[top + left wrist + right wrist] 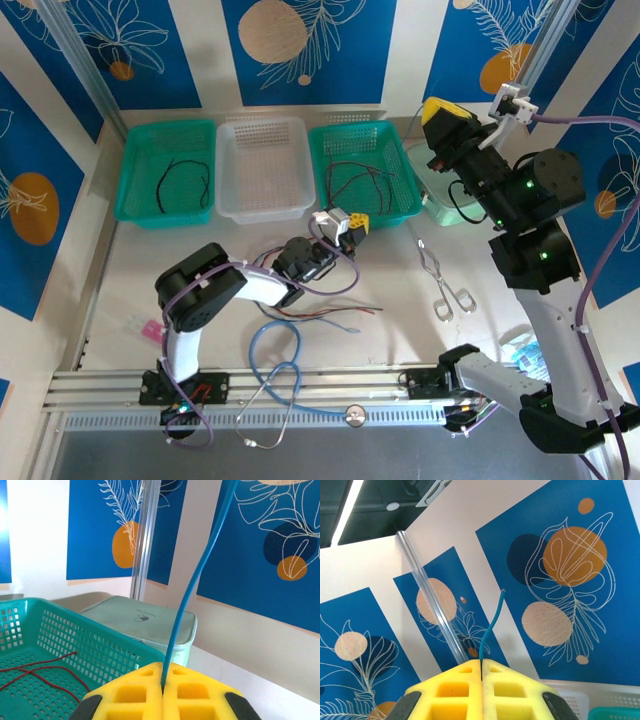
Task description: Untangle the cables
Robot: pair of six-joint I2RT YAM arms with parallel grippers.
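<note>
Rising from between the yellow pads of the left hand (pixel 162 687), the blue cable (pixel 192 580) runs upward and leans right as it climbs, leaving the left wrist view at the top edge. The pads are pressed together on it. The right hand (pixel 481 677) is clamped the same way on a short blue end (pixel 491 621), which stands up from the pads, curves slightly right and stops in the air. Whether both belong to one cable cannot be told, since the strand is too thin to follow from above.

Beside the left hand, the left wrist view shows red cables (pixel 60 656) lying flat in the right green basket (pixel 90 640), with a pale green case (pixel 145 620) behind it.

From above, the left hand sits low over the desk (pixel 400 330), just in front of that basket, and the right hand is raised high at the far right. That view adds loose wires (pixel 325 312) in red, black and blue-grey stretched left to right on the desk, a black cable (pixel 185 185) curled in the left green basket (pixel 135 170), a light-blue tube (pixel 275 365) looped at the near edge, and tongs (pixel 447 290).
</note>
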